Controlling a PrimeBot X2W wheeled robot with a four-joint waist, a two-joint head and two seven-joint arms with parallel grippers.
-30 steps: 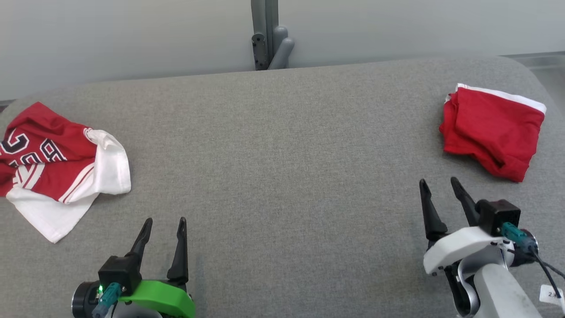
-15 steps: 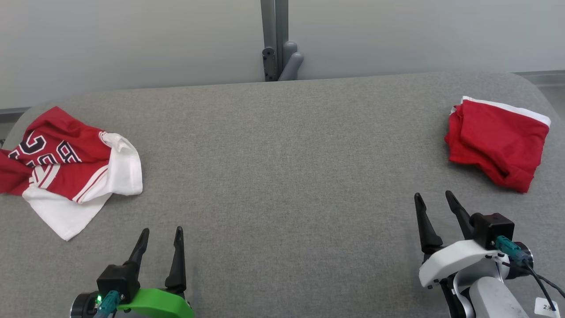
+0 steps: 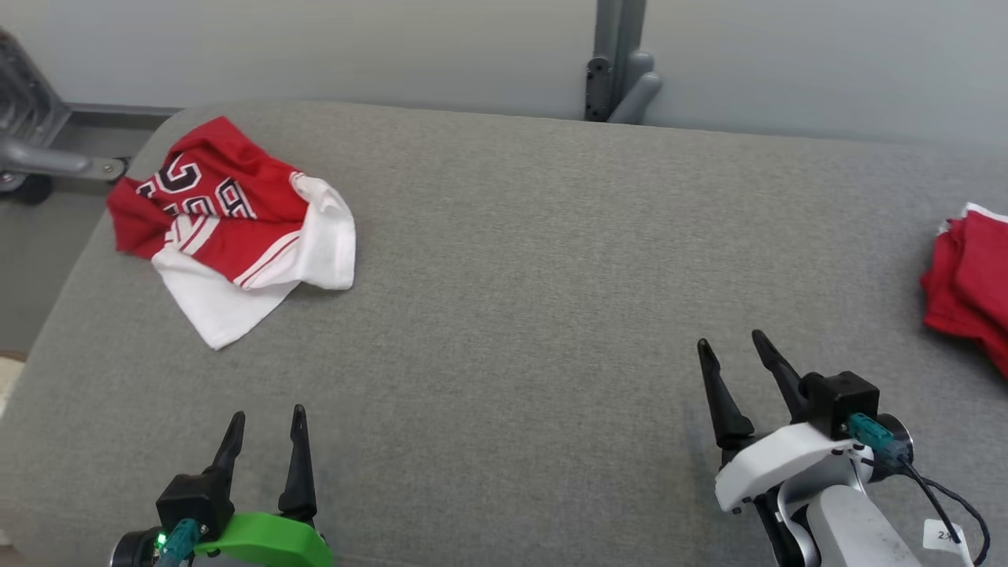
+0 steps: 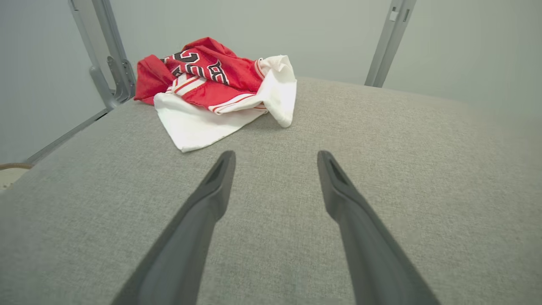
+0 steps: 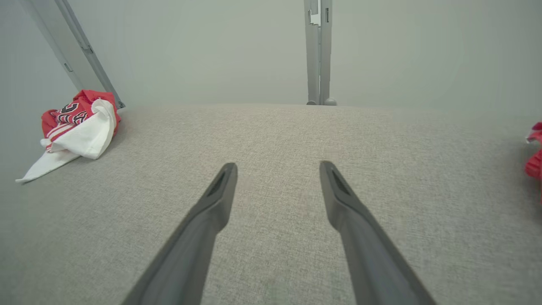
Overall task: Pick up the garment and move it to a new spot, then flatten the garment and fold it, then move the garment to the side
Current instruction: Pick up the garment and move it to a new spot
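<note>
Slid rightward across the whole head view since a second ago, cloths and post alike: a leftward turn of the camera, not a move of the cloth. Spread wide and holding nothing: left pincer [image 3: 268, 413] at lower left, above bare grey counter [image 3: 512, 276], touching no cloth. Likewise spread and empty: right pincer [image 3: 730, 339] at lower right, fingers pointing up and slightly left. Well apart from both, near the counter's far left corner: crumpled red-and-white jersey [image 3: 236, 228], black lettering facing up, white part toward the counter's middle. Cropped by the right edge of the head view: a folded red garment [image 3: 965, 276]. Beyond the counter's far edge: a grey post [image 3: 618, 63] against a pale wall [image 3: 394, 47].
</note>
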